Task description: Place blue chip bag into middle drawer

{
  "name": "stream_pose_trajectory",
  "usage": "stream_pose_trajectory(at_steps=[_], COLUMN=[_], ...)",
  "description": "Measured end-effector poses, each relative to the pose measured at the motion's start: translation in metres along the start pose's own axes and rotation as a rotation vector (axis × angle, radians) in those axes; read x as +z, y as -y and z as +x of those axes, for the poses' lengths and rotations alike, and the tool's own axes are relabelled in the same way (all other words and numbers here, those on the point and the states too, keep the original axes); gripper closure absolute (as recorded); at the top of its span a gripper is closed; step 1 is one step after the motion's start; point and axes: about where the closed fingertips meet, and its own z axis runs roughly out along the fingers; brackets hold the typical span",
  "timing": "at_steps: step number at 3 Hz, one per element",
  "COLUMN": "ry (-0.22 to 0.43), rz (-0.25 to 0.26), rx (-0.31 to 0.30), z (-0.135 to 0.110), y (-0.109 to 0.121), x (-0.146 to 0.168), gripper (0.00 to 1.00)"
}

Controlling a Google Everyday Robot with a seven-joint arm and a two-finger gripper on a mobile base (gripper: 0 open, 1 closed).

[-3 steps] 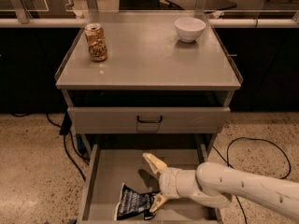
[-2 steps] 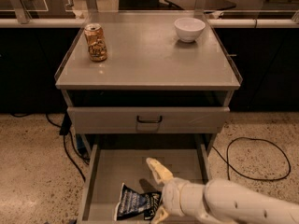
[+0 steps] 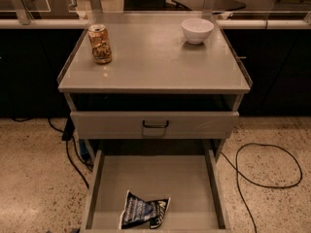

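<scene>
Speckled floor surrounds a grey cabinet. The middle drawer stands open, with the blue chip bag at its 6 o'clock. The arm and gripper are out of frame, so their pose and grip cannot be told.

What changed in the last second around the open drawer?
The arm and its gripper, which hung over the middle drawer right beside the blue chip bag, have pulled back out of the picture; the gripper is no longer in view. The bag lies free on the drawer floor near the front, in about the same spot. Unchanged: tan can, white bowl, handled drawer.
</scene>
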Motion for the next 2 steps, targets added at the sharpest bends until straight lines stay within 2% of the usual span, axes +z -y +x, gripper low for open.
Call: stream_pose_trajectory(at_steps=[1,2], ry=[0.048,0.050], rz=[-0.060,-0.061], rx=[-0.084,-0.090], z=[-0.0689,-0.0721], y=[-0.0280,-0.0249], x=[-0.0042,-0.0036], gripper=[0.00,0.00])
